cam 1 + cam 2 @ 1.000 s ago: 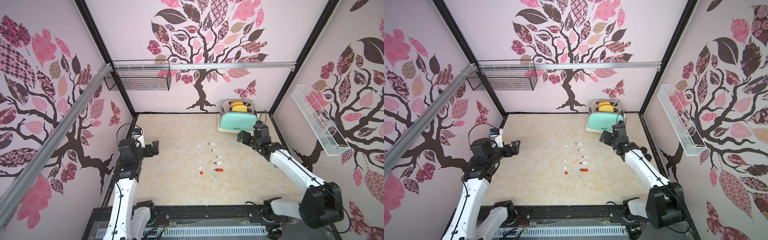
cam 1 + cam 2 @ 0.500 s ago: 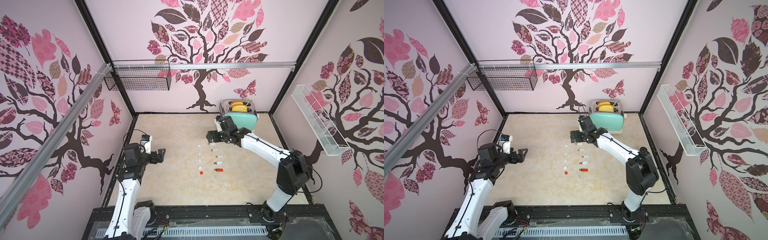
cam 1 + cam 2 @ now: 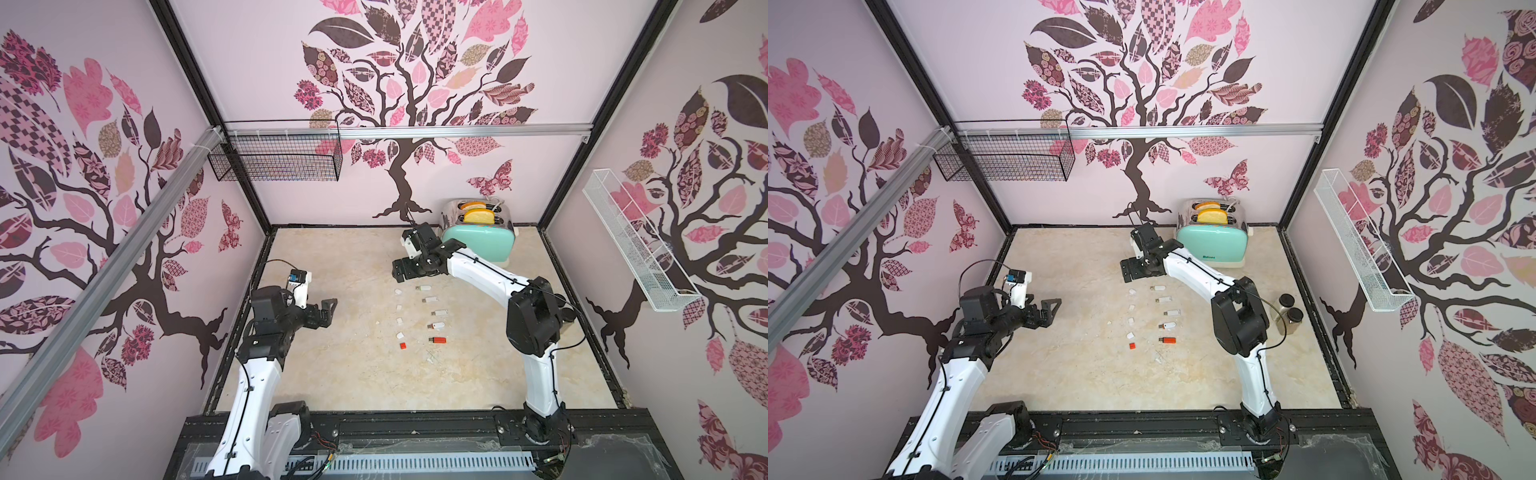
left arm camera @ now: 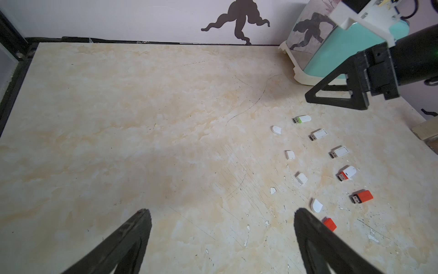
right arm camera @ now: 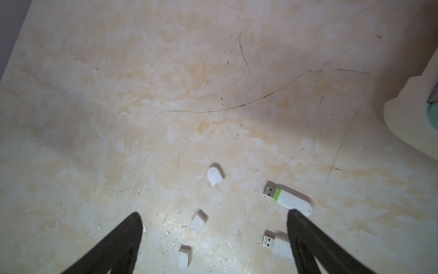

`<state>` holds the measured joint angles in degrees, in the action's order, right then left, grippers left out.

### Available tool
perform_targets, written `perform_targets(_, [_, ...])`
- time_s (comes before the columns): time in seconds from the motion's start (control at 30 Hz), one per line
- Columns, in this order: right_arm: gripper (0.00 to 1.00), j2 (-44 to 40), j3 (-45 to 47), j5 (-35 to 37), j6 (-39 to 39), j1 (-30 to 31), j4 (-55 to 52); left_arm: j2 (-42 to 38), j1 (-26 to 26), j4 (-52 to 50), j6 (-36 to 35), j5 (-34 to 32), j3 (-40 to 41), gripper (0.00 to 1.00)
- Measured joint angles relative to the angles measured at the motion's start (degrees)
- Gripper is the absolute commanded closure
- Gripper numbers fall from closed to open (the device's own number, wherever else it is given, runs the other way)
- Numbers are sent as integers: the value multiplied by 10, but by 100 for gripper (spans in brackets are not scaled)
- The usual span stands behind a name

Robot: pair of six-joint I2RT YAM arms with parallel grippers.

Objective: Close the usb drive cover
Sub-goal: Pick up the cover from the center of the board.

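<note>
The right pincer (image 5: 214, 213) hovers, jaws wide apart and empty, over the far end of two rows on the beige marbled worktop (image 5: 118, 95): loose caps on the left, uncapped drives on the right. The white USB drive with a green band (image 5: 288, 198) lies flat close by one fingertip. Its bare metal plug points left towards its rounded white cap (image 5: 214, 176), which lies near but apart. The left pincer (image 3: 326, 313), also spread and empty, hangs well left of the rows.

The step in hand looks like the reach for this far pair. To do it well, I would pinch the drive across its long sides at the rear, leaving the plug clear. Take the rounded cap, not the square white cap (image 5: 199, 223) next nearer, turn its open mouth to the plug, and press straight along the drive's axis.
</note>
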<state>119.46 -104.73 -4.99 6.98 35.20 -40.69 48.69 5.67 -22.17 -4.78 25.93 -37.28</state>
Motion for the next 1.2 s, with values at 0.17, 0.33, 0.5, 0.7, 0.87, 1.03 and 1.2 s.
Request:
perform_targets(0.17, [5, 48, -53, -4, -12, 0, -38, 0, -2, 0, 0, 3, 0, 2])
perform_targets(0.33, [6, 97, -105, -12, -19, 2, -70, -2, -2, 1, 0, 5, 0, 2])
perform_targets(0.5, [7, 149, -176, -25, -21, 2, -101, -3, -4, 2, 0, 14, 0, 2])
perform_targets(0.7, [11, 190, -229, -45, -21, 2, -123, -5, -3, 2, 0, 20, 3, 2])
perform_targets(0.87, [16, 205, -236, -57, -21, 2, -138, -5, -1, 4, 0, 23, 9, 2])
perform_targets(1.03, [21, 228, -249, -59, -21, 4, -148, -5, 0, 5, 0, 24, 10, 2])
perform_targets(1.2, [27, 255, -272, -50, -30, 12, -170, -5, 0, 6, 0, 26, 12, 2])
